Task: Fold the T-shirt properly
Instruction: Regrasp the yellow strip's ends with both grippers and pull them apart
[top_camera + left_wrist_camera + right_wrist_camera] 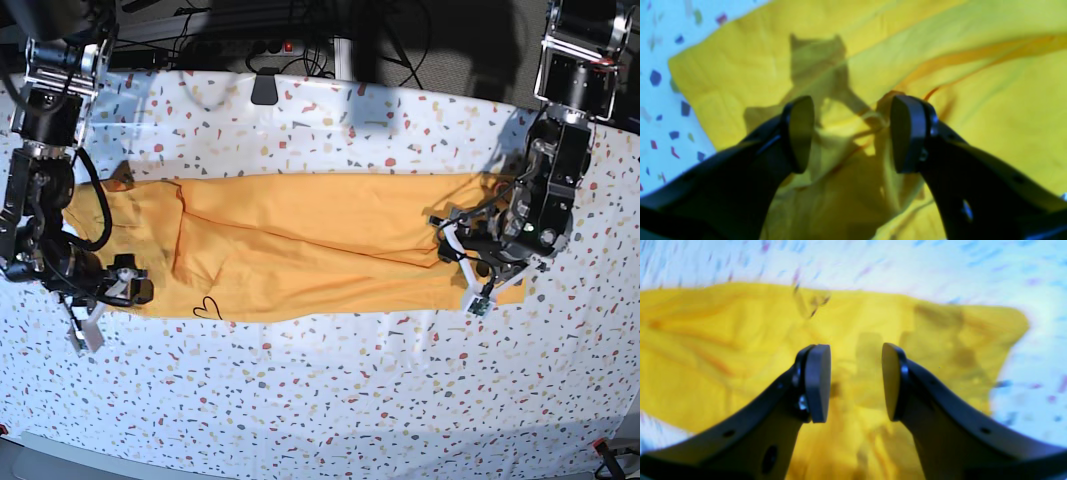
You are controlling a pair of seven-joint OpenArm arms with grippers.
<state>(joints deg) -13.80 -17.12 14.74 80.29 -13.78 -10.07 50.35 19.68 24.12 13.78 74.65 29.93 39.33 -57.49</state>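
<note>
From my left gripper, pads partly spread with nothing between them, I look down on bunched cloth at one end of the T-shirt. My right gripper hovers partly spread and empty over the other end. The shirt lies as a long folded band across the speckled table. I judge a shallow pinch could lift one layer and undo the fold. Bare table lies beyond both ends.
</note>
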